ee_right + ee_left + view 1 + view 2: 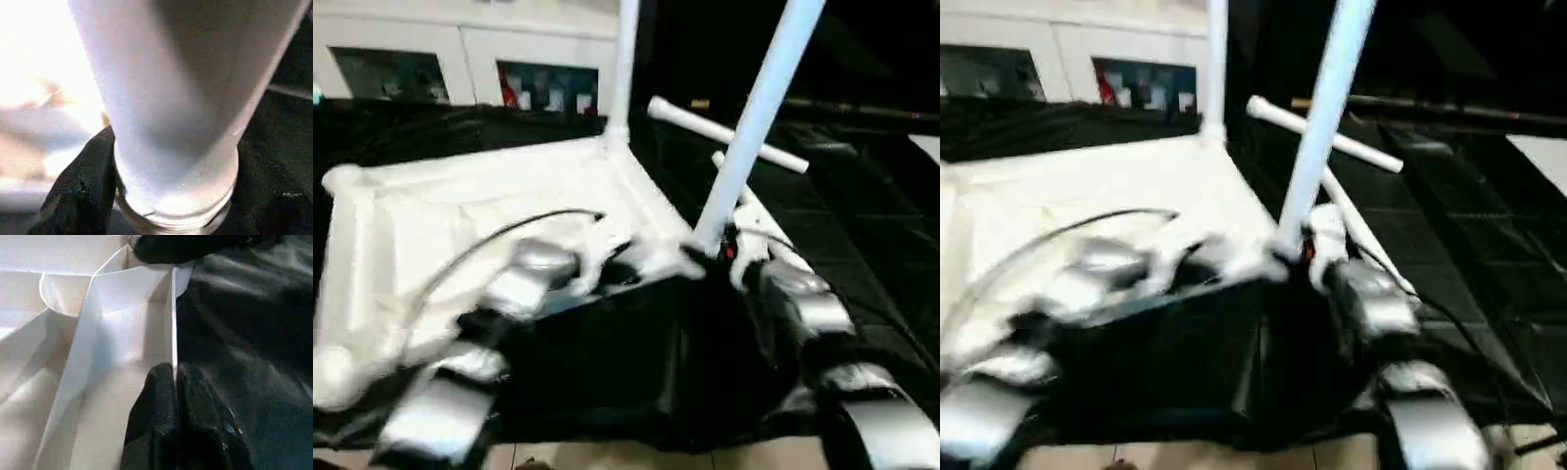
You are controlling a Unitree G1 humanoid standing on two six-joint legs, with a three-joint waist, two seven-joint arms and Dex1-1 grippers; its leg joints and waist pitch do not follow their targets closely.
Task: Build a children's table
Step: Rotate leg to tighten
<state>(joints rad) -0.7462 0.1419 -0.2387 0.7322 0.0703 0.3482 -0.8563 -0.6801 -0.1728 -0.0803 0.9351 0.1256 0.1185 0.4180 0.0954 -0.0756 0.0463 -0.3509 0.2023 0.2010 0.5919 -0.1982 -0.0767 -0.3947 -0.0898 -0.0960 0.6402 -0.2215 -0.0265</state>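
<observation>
The white tabletop [460, 225] lies upside down on black cloth, its ribbed underside facing up. One white leg [626, 59] stands upright in the far corner socket. A second leg [759, 108] rises tilted from the near right corner socket. Two loose legs [729, 132] lie on the cloth to the right. My left gripper [173, 372] is shut on the thin rim wall of the tabletop's near edge. My right gripper [186, 196] reaches around the base of the tilted leg. One finger [83, 191] rests against the leg, and the other stands a little apart from it.
A white cabinet with glass doors [460, 59] stands behind the work. Black cloth [862, 245] covers the surface to the right and front. A thin black cable [499, 235] arcs over the tabletop from my left forearm.
</observation>
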